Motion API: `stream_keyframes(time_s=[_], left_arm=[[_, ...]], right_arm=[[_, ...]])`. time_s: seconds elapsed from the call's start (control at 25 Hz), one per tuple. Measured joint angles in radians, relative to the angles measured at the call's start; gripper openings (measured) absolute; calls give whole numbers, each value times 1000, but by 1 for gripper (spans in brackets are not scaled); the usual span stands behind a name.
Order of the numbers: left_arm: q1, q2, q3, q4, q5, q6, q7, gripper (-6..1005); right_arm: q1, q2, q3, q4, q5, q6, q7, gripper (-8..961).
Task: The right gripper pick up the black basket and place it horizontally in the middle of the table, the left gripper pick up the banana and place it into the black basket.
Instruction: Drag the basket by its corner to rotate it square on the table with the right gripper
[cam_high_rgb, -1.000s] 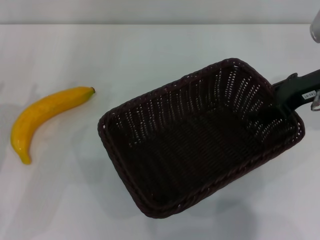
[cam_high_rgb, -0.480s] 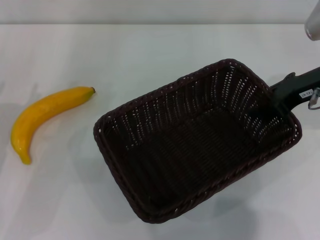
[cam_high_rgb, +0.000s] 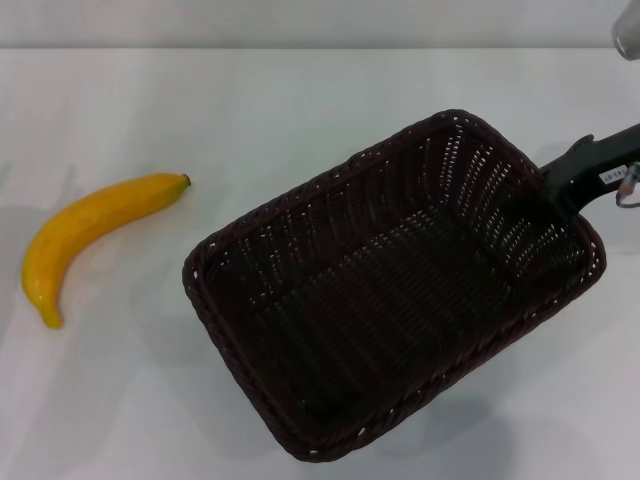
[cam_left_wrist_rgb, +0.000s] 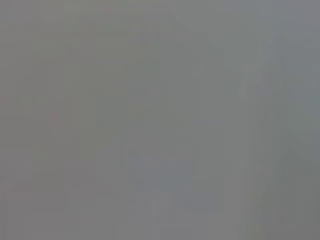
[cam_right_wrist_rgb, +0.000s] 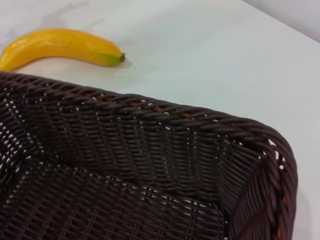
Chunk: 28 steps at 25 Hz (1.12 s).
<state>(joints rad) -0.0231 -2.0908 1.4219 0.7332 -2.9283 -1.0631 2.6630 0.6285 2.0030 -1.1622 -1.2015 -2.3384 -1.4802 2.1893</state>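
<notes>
The black basket (cam_high_rgb: 400, 200) fills the middle and right of the head view, askew on the white table (cam_high_rgb: 250, 100), empty inside. My right gripper (cam_high_rgb: 558, 196) comes in from the right edge and is closing on the basket's right rim. The right wrist view looks into the basket (cam_right_wrist_rgb: 150, 145) from that rim. The banana (cam_high_rgb: 90, 225) lies on the table at the left, apart from the basket, its dark stem tip pointing towards the basket; it also shows beyond the basket's far rim in the right wrist view (cam_right_wrist_rgb: 60, 45). My left gripper is out of view; the left wrist view is plain grey.
The table's far edge meets a grey wall at the top of the head view. Bare white tabletop lies between the banana and the basket and behind both.
The basket, with my right gripper closing on it, has shifted a little left and towards the near edge and looks larger. The banana has not moved.
</notes>
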Motion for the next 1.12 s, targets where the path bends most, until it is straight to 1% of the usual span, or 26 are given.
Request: stream_keyframes(time_s=[0.08,0.56,0.8,1.12], left_arm=[[0,0,0,0,0,0,0,877],[0,1,5,0,0,0,4,877],[-1,1,4,0,0,-2,5,877],[-6,2,-1,-11,0,-3,5,877]], right_arm=[[0,0,3,-1,1,0,16,217],[15,1,4,-60,1,-27,132,169],[13,4,68,-73,19,-18,162,161],[2,4,131,-79,25,16,287,150]])
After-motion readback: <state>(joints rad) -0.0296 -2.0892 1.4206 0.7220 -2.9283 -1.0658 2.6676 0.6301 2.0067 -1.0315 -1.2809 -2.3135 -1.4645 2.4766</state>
